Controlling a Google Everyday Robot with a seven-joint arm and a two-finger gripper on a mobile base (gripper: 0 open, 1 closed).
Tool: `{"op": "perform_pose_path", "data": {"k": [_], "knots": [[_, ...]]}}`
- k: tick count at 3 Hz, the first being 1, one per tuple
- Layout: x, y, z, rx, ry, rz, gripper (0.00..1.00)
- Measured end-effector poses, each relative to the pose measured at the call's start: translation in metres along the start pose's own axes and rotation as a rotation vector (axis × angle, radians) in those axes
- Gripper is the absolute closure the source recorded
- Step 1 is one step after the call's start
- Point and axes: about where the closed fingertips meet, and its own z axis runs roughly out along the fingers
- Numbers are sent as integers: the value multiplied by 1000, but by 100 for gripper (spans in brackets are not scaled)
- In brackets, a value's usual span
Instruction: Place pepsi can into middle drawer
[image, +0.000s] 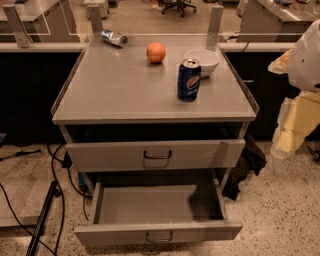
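Note:
The pepsi can (189, 80) stands upright on the grey cabinet top (125, 85), right of the middle and just in front of a white bowl (202, 61). The middle drawer (159, 232), the lower of the two fronts, is pulled far out, and its grey inside (150, 205) holds nothing. Part of my white and yellowish arm (302, 85) shows at the right edge, apart from the can. My gripper itself is in view.
An orange (156, 52) lies left of the bowl. A silvery-blue can (114, 37) lies on its side at the back left. The upper drawer front (155, 155) stands slightly out. Cables (50, 200) run over the floor on the left.

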Motion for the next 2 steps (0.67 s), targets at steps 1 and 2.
{"op": "perform_pose_path", "data": {"k": [1, 2], "knots": [[0, 0, 0, 0, 0, 0, 0], [-11, -19, 5, 24, -33, -12, 0]]}}
